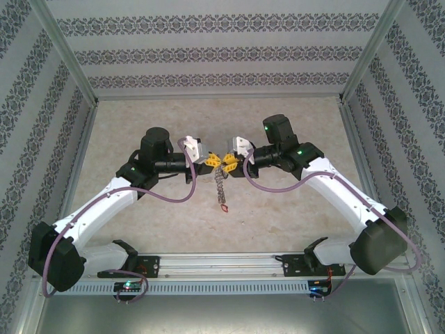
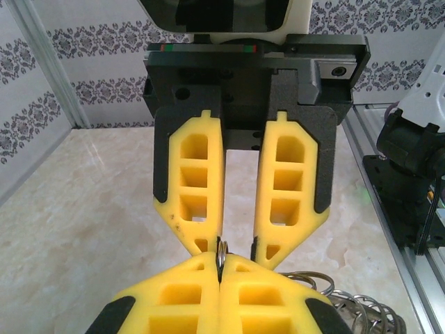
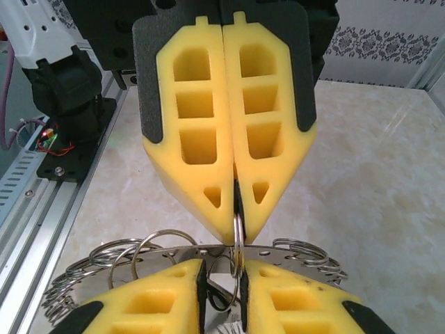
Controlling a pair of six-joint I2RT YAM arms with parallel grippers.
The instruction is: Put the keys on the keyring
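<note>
Both grippers meet above mid-table. My left gripper (image 1: pixel 211 161) (image 2: pixel 221 261) is shut on a thin split ring (image 2: pixel 222 252) (image 3: pixel 238 229), held edge-on at its fingertips. That ring reaches into my right gripper (image 1: pixel 231 162) (image 3: pixel 222 271), whose jaws stand narrowly apart; it lies against one pad. The silvery keyring (image 3: pixel 289 255), a flat plate with many wire loops, hangs just under the fingertips and dangles as a chain (image 1: pixel 222 182). A small red loop (image 1: pixel 224 207) hangs at the chain's bottom end. A second loop (image 3: pixel 233 292) sits inside the right gripper's gap.
The beige marbled table (image 1: pixel 292 209) lies below. Patterned walls close in the back and both sides. A metal rail (image 1: pixel 222 263) with the arm bases runs along the near edge. Purple cables (image 1: pixel 278 188) loop off both arms.
</note>
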